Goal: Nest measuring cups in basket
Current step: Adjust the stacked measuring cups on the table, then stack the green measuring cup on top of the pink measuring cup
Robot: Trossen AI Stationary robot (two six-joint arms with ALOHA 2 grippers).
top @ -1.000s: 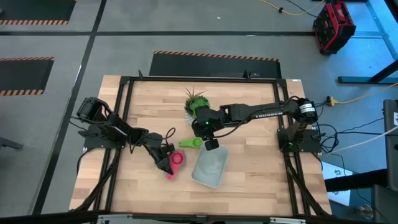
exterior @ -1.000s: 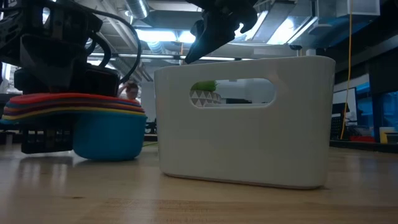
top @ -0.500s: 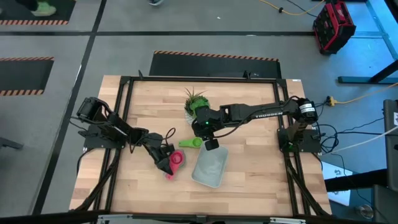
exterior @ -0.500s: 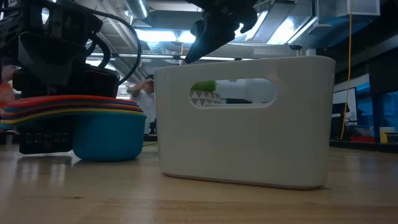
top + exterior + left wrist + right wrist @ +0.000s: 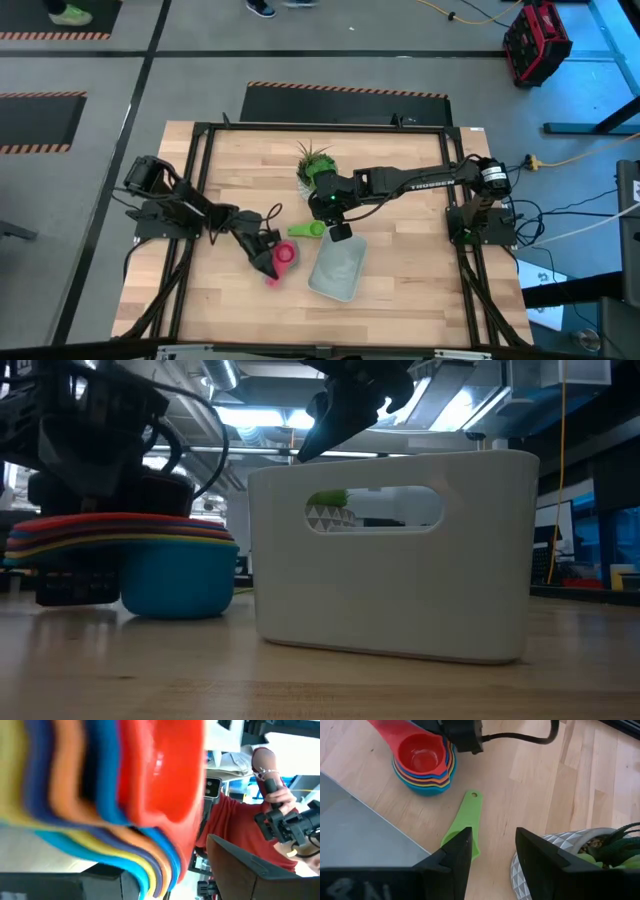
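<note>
On the wooden table [image 5: 400, 270], right tool [image 5: 492, 851] hangs open; left tool's [image 5: 268, 243] grip unclear.

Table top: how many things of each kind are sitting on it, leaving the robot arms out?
Stack of nested measuring cups: 1
Loose green measuring cup: 1
Basket: 1
Potted plant: 1
Total: 4

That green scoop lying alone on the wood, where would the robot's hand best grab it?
Probably by the flat handle. The green measuring cup lies on the table between the nested stack and the potted plant, its handle pointing toward the stack, clear wood either side. Coming from above, fingers straddling the handle's narrow width, seems easiest. The right hand hovers open above it.
</note>
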